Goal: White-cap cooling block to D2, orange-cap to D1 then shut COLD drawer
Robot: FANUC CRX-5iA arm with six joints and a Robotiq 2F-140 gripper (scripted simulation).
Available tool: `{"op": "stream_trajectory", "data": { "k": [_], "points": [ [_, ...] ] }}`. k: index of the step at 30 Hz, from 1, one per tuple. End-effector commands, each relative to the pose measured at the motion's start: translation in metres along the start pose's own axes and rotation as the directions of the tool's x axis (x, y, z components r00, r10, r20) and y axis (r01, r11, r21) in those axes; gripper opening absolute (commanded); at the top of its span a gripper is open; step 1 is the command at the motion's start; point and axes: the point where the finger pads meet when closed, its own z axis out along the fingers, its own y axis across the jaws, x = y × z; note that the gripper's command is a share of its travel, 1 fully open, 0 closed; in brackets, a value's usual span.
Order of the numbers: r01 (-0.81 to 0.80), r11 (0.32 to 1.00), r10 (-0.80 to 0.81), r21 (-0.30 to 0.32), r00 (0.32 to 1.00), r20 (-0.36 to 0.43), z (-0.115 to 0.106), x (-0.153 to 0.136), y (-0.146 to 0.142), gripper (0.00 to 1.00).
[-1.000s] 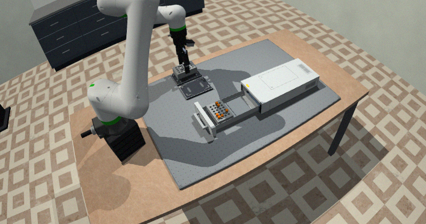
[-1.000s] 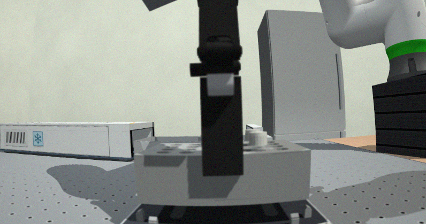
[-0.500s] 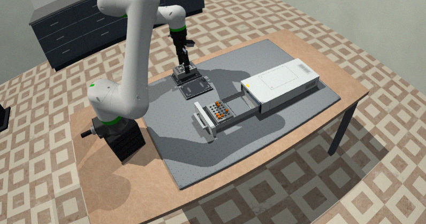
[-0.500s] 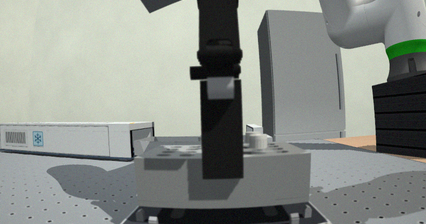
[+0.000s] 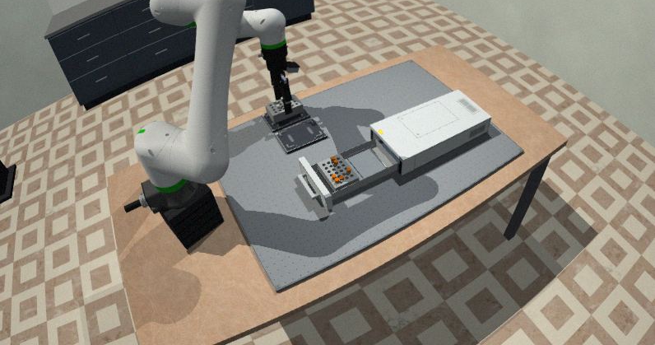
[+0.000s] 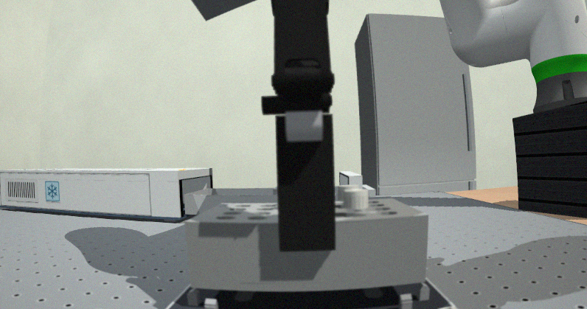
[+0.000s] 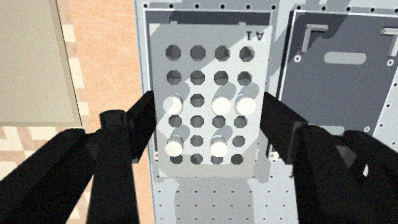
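Observation:
My gripper (image 5: 283, 105) (image 6: 307, 224) (image 7: 207, 106) is shut on the white-capped cooling block (image 5: 273, 112) (image 6: 229, 253) (image 7: 200, 36), one finger on each long side. The block hangs level, very slightly above deck slot D2 (image 6: 267, 300) (image 7: 210, 17), its underside near the locator tops. Several white-capped tubes (image 6: 355, 200) (image 7: 220, 105) stand in its bores. D1 (image 5: 299, 135) (image 7: 345, 90) beside it holds no block. The orange-capped block (image 5: 327, 172) sits in the open drawer (image 5: 366, 181) of COLD (image 5: 430, 127) (image 6: 102, 192). COLD's lamp (image 5: 380, 132) is lit yellow.
The drawer front with its handle (image 5: 308, 184) stands out from COLD towards the arm's base (image 5: 190, 218). The perforated deck (image 5: 284, 255) lies on the wooden table (image 5: 220, 296). Dark cabinets and a tall grey fridge (image 6: 419, 101) stand beyond the table.

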Motion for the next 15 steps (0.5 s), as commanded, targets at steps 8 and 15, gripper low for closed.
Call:
{"op": "stream_trajectory", "data": {
  "k": [8,15],
  "points": [
    [0.000,1.000,0.000,0.001,1.000,-0.002,0.0006,0.0007,-0.0004,0.10],
    [0.000,1.000,0.000,0.001,1.000,-0.002,0.0014,0.0007,-0.0004,0.10]
  ]
}}
